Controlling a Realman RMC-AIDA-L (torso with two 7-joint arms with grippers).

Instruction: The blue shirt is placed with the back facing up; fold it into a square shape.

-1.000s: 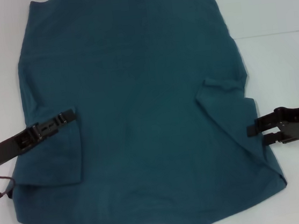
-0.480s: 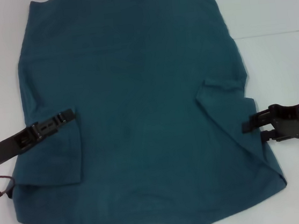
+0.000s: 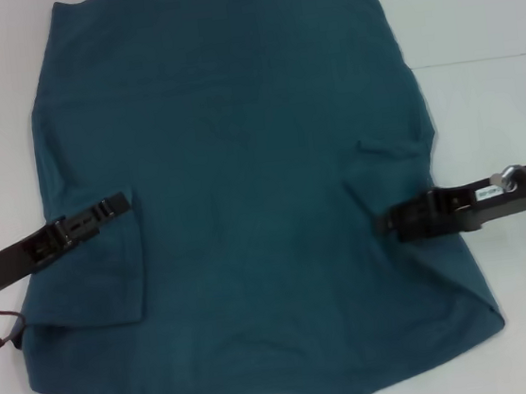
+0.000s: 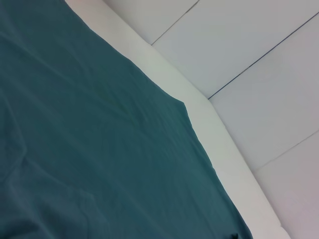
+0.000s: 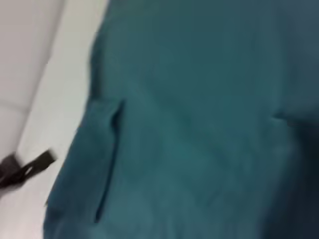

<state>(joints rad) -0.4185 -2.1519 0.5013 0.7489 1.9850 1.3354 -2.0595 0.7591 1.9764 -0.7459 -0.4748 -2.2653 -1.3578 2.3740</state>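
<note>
The blue shirt (image 3: 240, 162) lies spread flat on the white table (image 3: 474, 2), plain side up, with both sleeves folded inward. My left gripper (image 3: 121, 205) reaches in from the left, and its tip rests over the upper corner of the folded left sleeve (image 3: 101, 272). From the right, my right gripper (image 3: 385, 222) extends over the folded right sleeve (image 3: 394, 177), well inside the shirt's edge. The left wrist view is mostly shirt (image 4: 99, 149). The right wrist view shows the shirt (image 5: 199, 124), a fold line, and the left gripper (image 5: 42, 159) far off.
Bare white table surrounds the shirt on both sides and at the back right. A thin seam (image 3: 476, 60) crosses the table at the right. The left wrist view shows the table's far edge (image 4: 219, 129) with floor tiles (image 4: 259, 40) beyond.
My right gripper has moved inward from the shirt's right edge to over the folded right sleeve, and it has turned. The left gripper and most of the shirt have stayed put, but the folded right sleeve has shifted inward.
</note>
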